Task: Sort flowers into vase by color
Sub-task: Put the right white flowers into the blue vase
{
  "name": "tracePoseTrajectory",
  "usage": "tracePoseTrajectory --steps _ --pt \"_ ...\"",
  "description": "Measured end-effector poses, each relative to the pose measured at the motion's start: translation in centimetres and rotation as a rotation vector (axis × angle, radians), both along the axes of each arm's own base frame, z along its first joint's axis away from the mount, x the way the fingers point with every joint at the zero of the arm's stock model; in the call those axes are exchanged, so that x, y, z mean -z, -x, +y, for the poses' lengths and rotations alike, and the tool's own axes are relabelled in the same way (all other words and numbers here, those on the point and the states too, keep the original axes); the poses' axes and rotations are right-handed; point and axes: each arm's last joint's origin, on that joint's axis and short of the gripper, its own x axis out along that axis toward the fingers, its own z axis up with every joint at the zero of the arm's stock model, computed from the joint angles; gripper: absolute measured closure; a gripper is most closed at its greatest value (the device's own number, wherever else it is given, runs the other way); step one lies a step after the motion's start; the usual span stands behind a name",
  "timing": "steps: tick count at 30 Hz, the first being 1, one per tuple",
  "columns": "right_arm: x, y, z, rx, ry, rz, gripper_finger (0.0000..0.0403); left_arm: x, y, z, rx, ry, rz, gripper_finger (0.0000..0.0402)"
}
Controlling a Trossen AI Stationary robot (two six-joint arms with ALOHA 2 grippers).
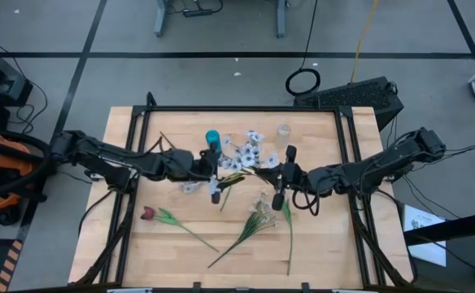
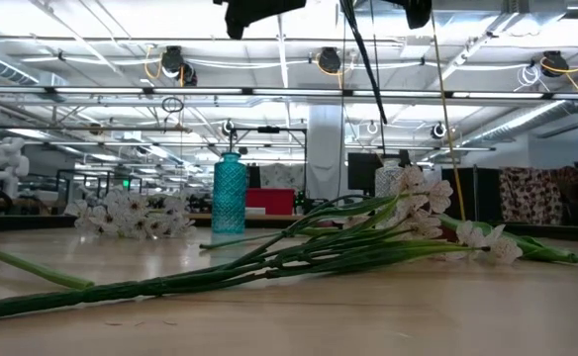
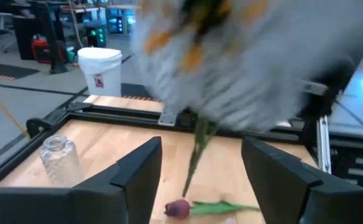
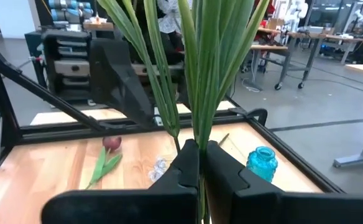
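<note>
My right gripper (image 4: 201,149) is shut on a white flower spray (image 1: 242,158) held up between both arms over the table's middle. My left gripper (image 3: 200,155) stands open right in front of that spray, whose blurred blossoms (image 3: 243,68) fill its view; the stem (image 3: 197,146) shows beyond the gap between its fingers, untouched. A teal vase (image 1: 213,138) and a clear vase (image 1: 284,130) stand at the far side. A red tulip (image 1: 148,213) and another white spray (image 1: 258,215) lie flat on the table nearer the front. My right gripper pinches the spray's green stem and leaf bases (image 4: 200,138) between its two shut fingers, coming level from the table's right, fingers across the stem. The spray stands roughly upright and clear of the table, its leaves and blossoms above the fingers.
Loose white blossoms (image 1: 190,187) lie on the table under my left arm. A long green stem (image 1: 289,236) lies near the front right. A black frame (image 1: 237,108) edges the table. Bare wood (image 1: 172,260) shows at the front left.
</note>
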Motion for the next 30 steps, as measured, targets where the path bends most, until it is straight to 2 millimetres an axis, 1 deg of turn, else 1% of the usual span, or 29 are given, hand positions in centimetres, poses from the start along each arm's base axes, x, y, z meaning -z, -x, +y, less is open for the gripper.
tracePoseTrajectory --steps 5,10,14,19,26,30 --pt "-0.4 -0.1 0.0 -0.022 0.014 -0.032 0.0403 0.6 -0.5 0.4 -0.012 -0.002 0.018 0.0125" --pt "-0.6 -0.1 0.0 -0.022 0.013 -0.054 0.0403 0.3 -1.0 0.2 0.049 0.002 -0.064 0.01" --pt "-0.6 -0.1 0.0 -0.025 0.013 -0.053 0.0403 -0.3 -1.1 0.1 0.077 -0.016 -0.127 0.0096" --pt "-0.2 -0.4 0.2 -0.074 0.013 -0.038 0.0403 -0.8 -1.0 0.1 0.092 -0.034 -0.176 0.0095" --pt "-0.1 -0.5 0.2 -0.074 0.016 -0.035 0.0403 -1.0 -1.0 0.2 0.163 -0.029 -0.198 0.0095" --pt "-0.1 -0.5 0.2 -0.075 0.03 -0.031 0.0403 -1.3 -1.0 0.2 0.167 -0.044 -0.239 0.0095"
